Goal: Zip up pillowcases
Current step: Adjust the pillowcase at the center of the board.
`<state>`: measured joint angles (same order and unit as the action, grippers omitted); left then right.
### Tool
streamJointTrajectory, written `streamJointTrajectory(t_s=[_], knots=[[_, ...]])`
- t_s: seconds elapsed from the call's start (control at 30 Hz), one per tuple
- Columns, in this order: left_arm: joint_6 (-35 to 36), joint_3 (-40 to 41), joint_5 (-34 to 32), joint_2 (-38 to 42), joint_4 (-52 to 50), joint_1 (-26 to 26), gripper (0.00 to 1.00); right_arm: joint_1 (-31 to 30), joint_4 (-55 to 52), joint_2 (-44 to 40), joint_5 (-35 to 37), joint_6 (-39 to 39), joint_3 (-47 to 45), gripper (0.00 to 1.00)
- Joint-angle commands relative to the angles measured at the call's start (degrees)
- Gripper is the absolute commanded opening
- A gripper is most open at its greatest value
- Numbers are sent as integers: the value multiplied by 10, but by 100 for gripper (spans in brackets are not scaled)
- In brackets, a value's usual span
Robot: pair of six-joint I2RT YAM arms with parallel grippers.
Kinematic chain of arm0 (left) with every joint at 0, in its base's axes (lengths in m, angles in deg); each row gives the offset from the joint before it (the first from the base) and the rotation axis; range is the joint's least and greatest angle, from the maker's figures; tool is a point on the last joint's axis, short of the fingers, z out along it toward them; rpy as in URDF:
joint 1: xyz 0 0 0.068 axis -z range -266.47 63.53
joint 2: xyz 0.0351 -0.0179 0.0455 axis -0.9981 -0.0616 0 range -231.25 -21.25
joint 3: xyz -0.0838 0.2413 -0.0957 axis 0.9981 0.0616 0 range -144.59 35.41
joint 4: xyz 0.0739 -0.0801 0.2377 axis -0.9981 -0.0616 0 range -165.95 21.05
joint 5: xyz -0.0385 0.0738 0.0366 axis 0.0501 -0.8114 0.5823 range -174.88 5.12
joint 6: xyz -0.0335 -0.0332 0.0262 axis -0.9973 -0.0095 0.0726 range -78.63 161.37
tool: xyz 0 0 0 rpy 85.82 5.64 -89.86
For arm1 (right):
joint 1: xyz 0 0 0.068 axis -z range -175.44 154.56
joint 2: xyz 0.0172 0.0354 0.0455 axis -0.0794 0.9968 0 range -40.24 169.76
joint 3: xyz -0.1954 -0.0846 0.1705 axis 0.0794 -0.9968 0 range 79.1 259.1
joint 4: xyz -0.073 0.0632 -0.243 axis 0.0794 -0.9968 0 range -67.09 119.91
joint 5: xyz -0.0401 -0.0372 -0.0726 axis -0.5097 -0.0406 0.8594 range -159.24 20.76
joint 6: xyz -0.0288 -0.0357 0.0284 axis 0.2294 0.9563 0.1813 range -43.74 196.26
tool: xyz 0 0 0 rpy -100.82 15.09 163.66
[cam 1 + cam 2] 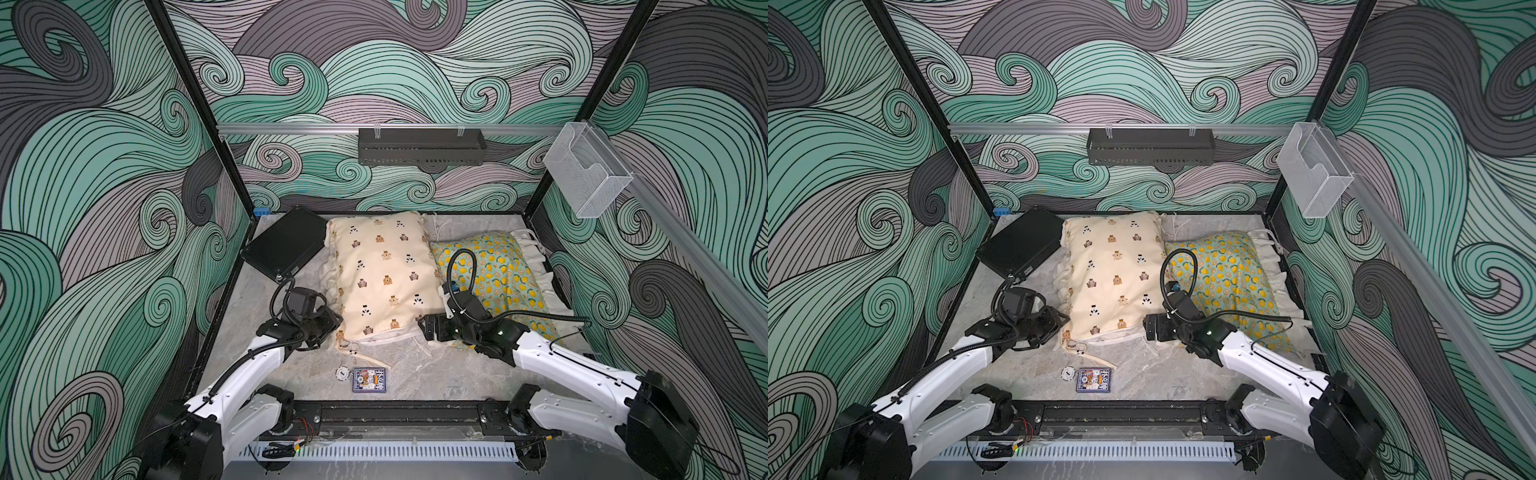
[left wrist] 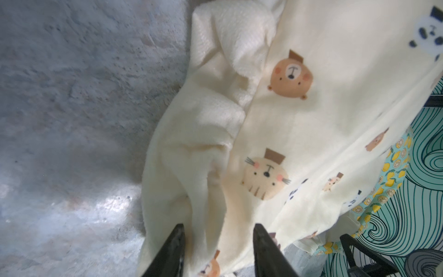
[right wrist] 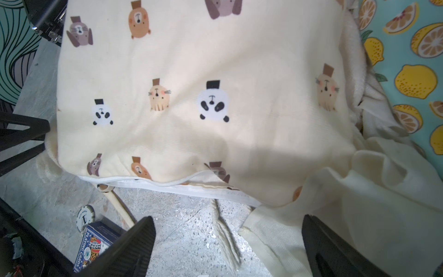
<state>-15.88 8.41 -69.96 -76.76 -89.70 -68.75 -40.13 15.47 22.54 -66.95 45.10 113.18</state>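
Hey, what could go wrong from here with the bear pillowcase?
1. The jaws of the left end effector straddle the ruffle of the bear pillowcase; closing may pinch only ruffle.
2. Loose cream fabric beside the zipper, near the right end effector, could snag.
3. The cream cord lies near the playing card box; tugging might shift it.

Cream pillowcase (image 1: 382, 270) (image 1: 1113, 270): stuffed, printed with small bears and pandas in hats. It lay flat at mid-table (image 1: 415, 374), long axis running near to far. A cream ruffle (image 1: 328, 274) was bunched along its left side. White zipper tape (image 3: 167, 188) ran along the near edge; whether it was closed could not be determined.

Lemon pillowcase (image 1: 505, 270) (image 1: 1229, 270): smaller, stuffed, mint-green with yellow lemons. It lay on the right of the table, touching the cream one's right side. Its own cream frill (image 1: 540, 266) spread toward the right wall.
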Motion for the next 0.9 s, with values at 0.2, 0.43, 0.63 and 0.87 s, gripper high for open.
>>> streamJointTrajectory(t_s=[0.2, 0.43, 0.63, 0.87], knots=[[-38, 25, 20, -3, 7, 27, 51, -35, 6, 15, -33, -19, 22, 99], [-67, 20, -2, -47, 74, 60, 46, -66, 26, 45, -51, -27, 36, 99], [-76, 18, -30, -66, 102, 72, 25, -93, 44, 65, -59, -34, 40, 99], [-63, -4, -30, -82, 81, 74, 5, -123, 55, 98, -61, -35, 61, 99]])
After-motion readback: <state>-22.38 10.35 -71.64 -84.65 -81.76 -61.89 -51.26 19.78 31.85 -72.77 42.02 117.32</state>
